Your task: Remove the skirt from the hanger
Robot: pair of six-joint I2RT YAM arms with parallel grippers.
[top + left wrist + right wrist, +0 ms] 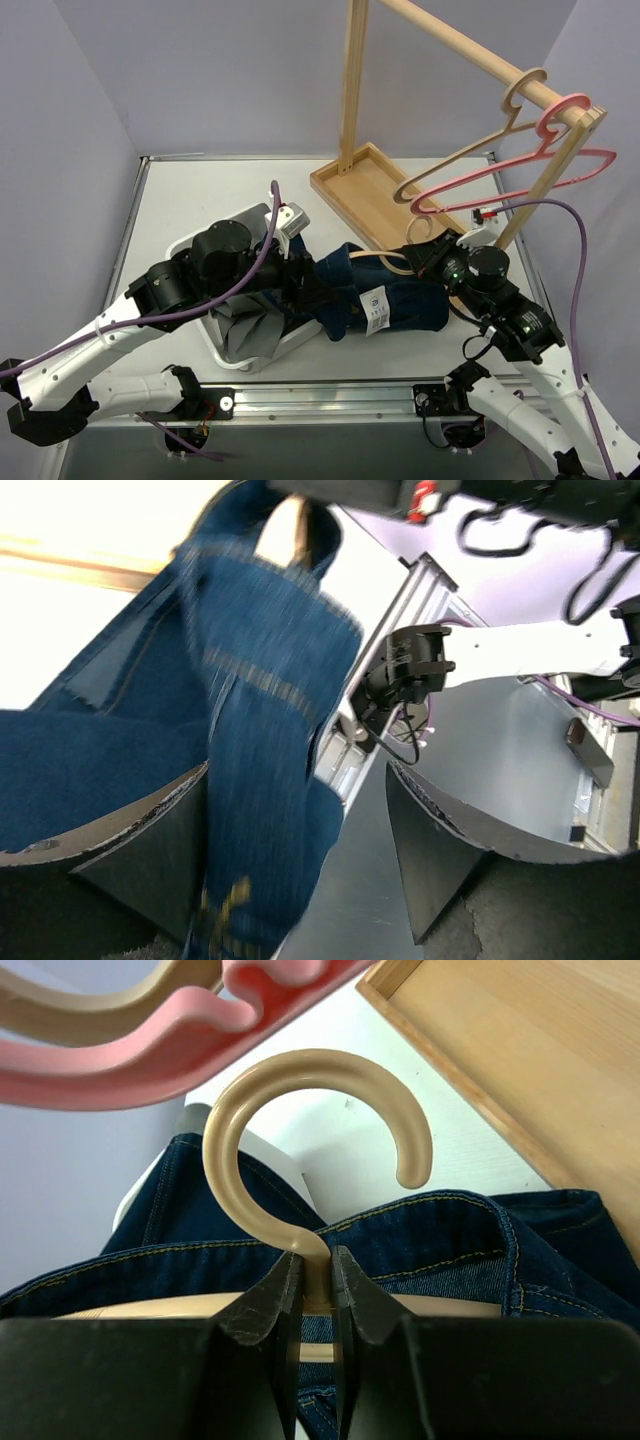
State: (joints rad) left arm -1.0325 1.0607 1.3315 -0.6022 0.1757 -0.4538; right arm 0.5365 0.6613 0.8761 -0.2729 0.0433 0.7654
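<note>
**Denim skirt held up above mid-table, its hanger clamped at the neck**

Pale table [180, 200] is carrying everything but the skirt and its hanger. A wooden rack [352, 100] is standing at the far right, its tray [335, 182] sitting on the tabletop and its rail running out to the right. The dark blue skirt [400, 295] is held up bunched above the middle of the table, between the two arms and just near of the tray. A white bin [215, 345] is sitting at the left, below the skirt's left end and holding a grey cloth [250, 330]. Two spare hangers [540, 165], one pink and one beige, are hanging from the right end of the rail. The skirt's own beige hanger [300, 1090] is showing at the skirt's right end, its hook sticking out of the waistband and its shoulders running under the denim. A white label [375, 308] is showing on the skirt's near side.

The right gripper [315, 1280] is pinching the neck of the hanger just below the hook, fingers closed tight on it. The left gripper [297, 780] is sitting at the skirt's left end with its fingers spread wide; a fold of denim is hanging between them, lying against one finger and clear of the other.
</note>
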